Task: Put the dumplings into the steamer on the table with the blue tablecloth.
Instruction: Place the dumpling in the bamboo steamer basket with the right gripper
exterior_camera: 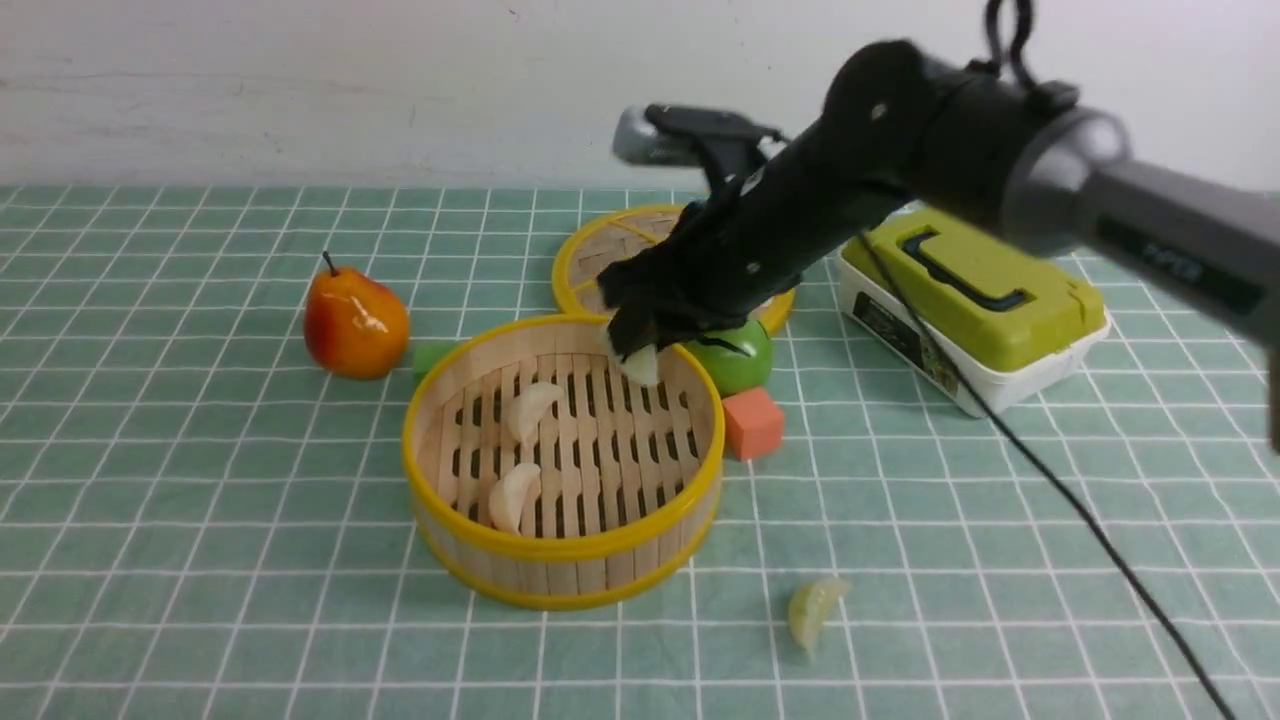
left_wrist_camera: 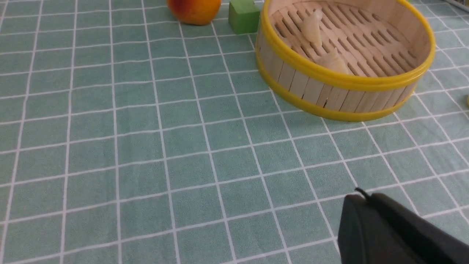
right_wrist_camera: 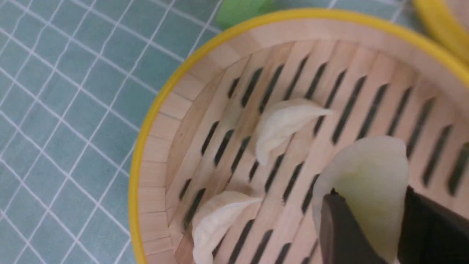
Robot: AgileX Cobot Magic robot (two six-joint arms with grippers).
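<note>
Front view is showing the right gripper (exterior_camera: 638, 345) hanging over the far right part of the steamer (exterior_camera: 560, 575), just inside its rim. It is pinching the held green dumpling (exterior_camera: 643, 368) between partly closed jaws, and the right wrist view is showing both fingers pressing on it. Two whitish dumplings (exterior_camera: 530, 408) are lying on the slatted floor in the steamer's left half, one far and one near. The loose green dumpling (exterior_camera: 815, 612) is lying on the blue tablecloth (exterior_camera: 200, 480), near and right of the steamer, well apart from it. The left gripper (left_wrist_camera: 395, 231) is sitting closed, well apart from the steamer, with nothing seen in it.

Assessment: the step in hand is appearing to be the release. To do it well, the arm should be going lower over the bare slats right of the two whitish dumplings, clear of the rim, before the jaws are parting. That way the glossy piece is not bouncing out or catching the wall. The jaws should be opening fully before the arm is lifting.
</note>
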